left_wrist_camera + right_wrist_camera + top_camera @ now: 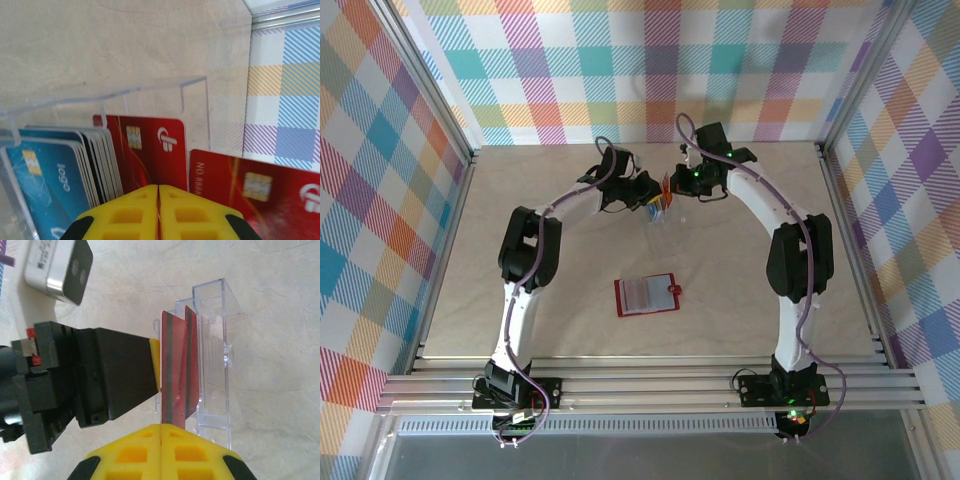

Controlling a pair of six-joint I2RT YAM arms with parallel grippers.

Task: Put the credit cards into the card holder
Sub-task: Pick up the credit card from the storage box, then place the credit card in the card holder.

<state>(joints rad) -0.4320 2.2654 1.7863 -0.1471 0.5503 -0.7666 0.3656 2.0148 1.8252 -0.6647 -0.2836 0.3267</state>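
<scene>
Both arms met over the far half of the tabletop (520,200), midway between its left and right edges, at a clear plastic card case (215,340).

- The case held an upright stack of blue and pale-edged plastic credit cards (60,175), with one red card behind it.
- Right hand (161,450): fingers together. They appeared to be pinched on the end of a red plastic credit card (167,365), which was seen edge-on at the case's open side.
- Left hand (158,210): fingers together, nothing between them. The tips were just beside a red card's face; I could not tell whether they touched it.
- The red folding leather-like card holder (646,295) lay open near the middle of the tabletop, pale ribbed slots facing up, well apart from both hands.

Handling, as judged:
- **Card:** light, thin, stiff and slick-faced. It is best pinched across the faces at one short end, leaving the other end free to enter a slot.
- **Grip:** an off-centre hold would probably let the card pivot.
- **Holder:** soft and light, so it could slide under a push and may want steadying.
</scene>
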